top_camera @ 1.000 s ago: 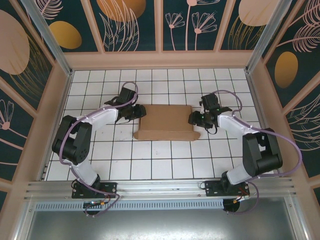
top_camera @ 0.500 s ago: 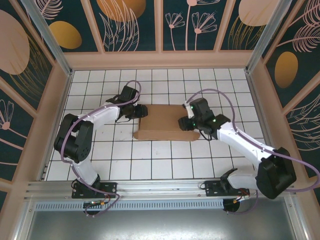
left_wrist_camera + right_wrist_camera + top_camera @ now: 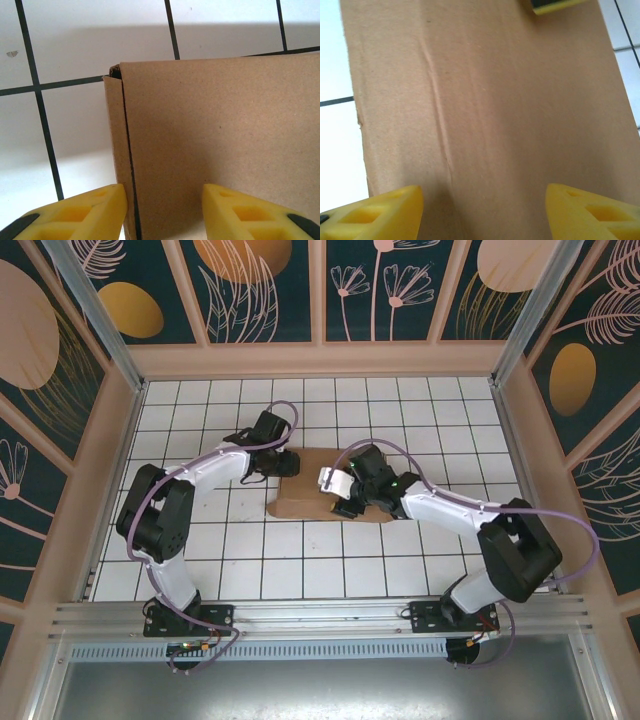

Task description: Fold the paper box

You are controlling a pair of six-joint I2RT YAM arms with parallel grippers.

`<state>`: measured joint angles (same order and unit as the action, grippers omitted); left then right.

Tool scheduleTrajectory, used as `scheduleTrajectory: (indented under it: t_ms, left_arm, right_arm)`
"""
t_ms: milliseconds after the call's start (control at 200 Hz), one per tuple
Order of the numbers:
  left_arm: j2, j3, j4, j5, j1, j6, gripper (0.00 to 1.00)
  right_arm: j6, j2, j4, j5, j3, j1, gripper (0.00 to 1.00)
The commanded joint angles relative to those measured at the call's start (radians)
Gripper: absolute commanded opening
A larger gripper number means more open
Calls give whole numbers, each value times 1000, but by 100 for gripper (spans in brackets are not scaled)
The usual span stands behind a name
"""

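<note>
Two sets of jaws stand parted: the left gripper [image 3: 165, 212] astride the left edge of the paper box [image 3: 305, 495], the right gripper [image 3: 482, 207] over its top. We find the box mid-floor on white tiles [image 3: 300, 560], with floral panels [image 3: 260, 290] around.

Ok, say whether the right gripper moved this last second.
Yes: against the tile grid, the right gripper went left, from right of the paper box to over it.

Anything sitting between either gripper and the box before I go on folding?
Nothing visible does. The left gripper has its jaws either side of the box's left wall, and the right gripper hangs open directly over the top, with bare cardboard between its jaws.
</note>
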<state>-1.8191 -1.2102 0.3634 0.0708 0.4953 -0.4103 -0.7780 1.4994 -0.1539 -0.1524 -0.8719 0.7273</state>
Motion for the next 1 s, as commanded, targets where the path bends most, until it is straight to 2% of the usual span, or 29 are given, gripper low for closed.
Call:
scheduleTrajectory:
  t_ms: [0, 130, 305, 435, 580, 711, 796, 906, 991]
  left_arm:
    - [-70, 31, 77, -5, 5, 22, 45]
    - [-70, 29, 69, 16, 5, 28, 44]
    - [-68, 36, 48, 53, 5, 34, 42]
    - [-64, 53, 24, 97, 6, 31, 39]
    - [-43, 67, 2, 129, 6, 27, 38]
    - [-8, 49, 18, 95, 4, 19, 40]
    - [32, 27, 32, 53, -5, 7, 45]
    - [96, 7, 45, 5, -20, -11, 49]
    - [150, 2, 48, -14, -21, -15, 54]
  right_arm:
    - [-110, 46, -2, -8, -35, 25, 67]
    - [-130, 87, 53, 76, -4, 52, 66]
    - [-176, 143, 233, 300, 58, 94, 60]
    - [-205, 174, 345, 439, 93, 139, 50]
    - [-204, 198, 398, 499, 138, 182, 35]
    - [-159, 195, 389, 496, 170, 192, 28]
    - [-102, 159, 351, 444, 163, 189, 32]
    - [-1, 27, 323, 346, 138, 174, 50]
    - [107, -80, 276, 265, 95, 154, 56]
